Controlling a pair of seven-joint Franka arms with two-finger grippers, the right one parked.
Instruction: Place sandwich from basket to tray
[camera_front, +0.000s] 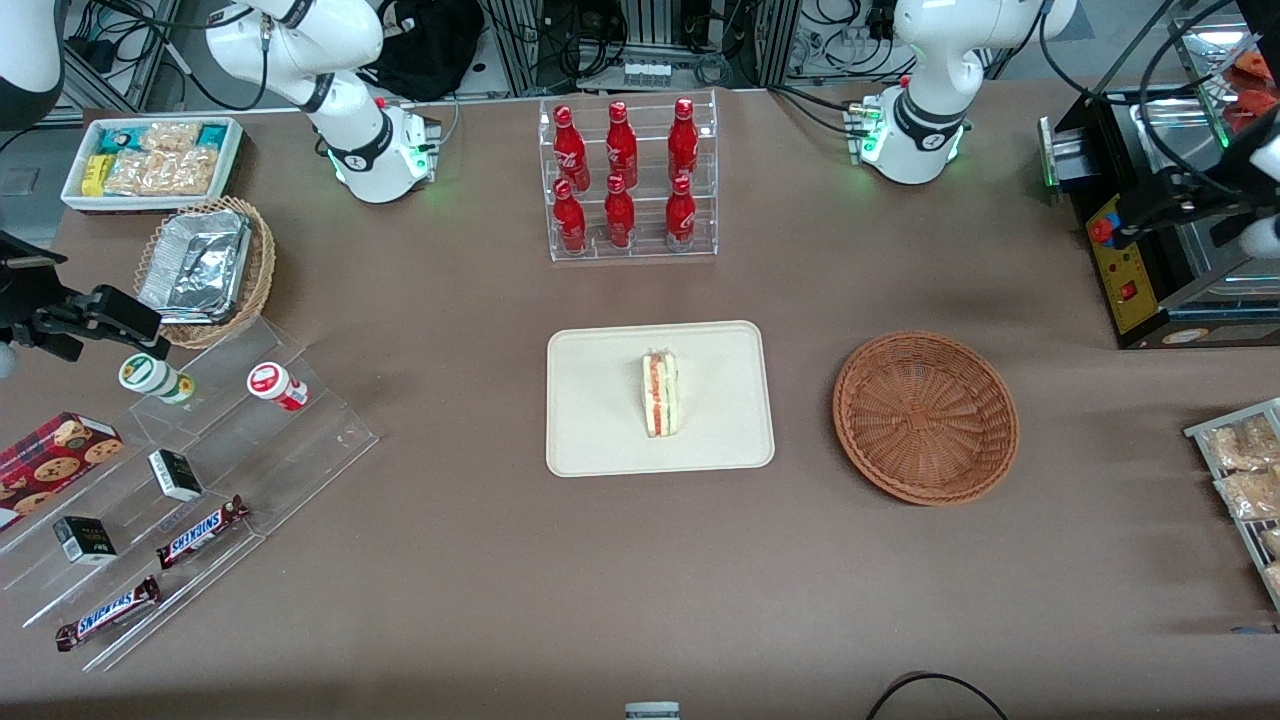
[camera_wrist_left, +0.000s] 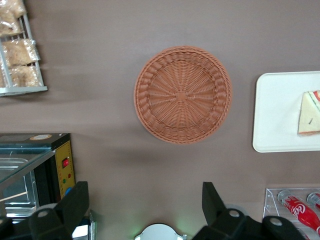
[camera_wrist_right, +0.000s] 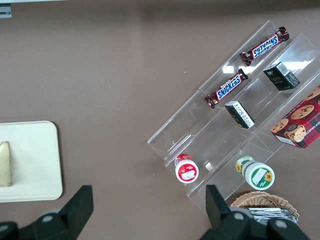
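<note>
Pale sandwich (camera_front: 660, 394) on tray (camera_front: 590, 400), well apart from open hand (camera_wrist_left: 145, 206).

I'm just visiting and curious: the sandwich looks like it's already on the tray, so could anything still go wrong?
Little, probably. The sandwich stands on its narrow edge on the tray, so a bump to the table might topple it. The gripper, open and empty, hangs high above the table beside the empty basket; coming down carelessly, it might clip the basket.

glossy white arm (camera_front: 930, 70), black joint bands, black-fingered pincer (camera_wrist_left: 145, 207)
</note>
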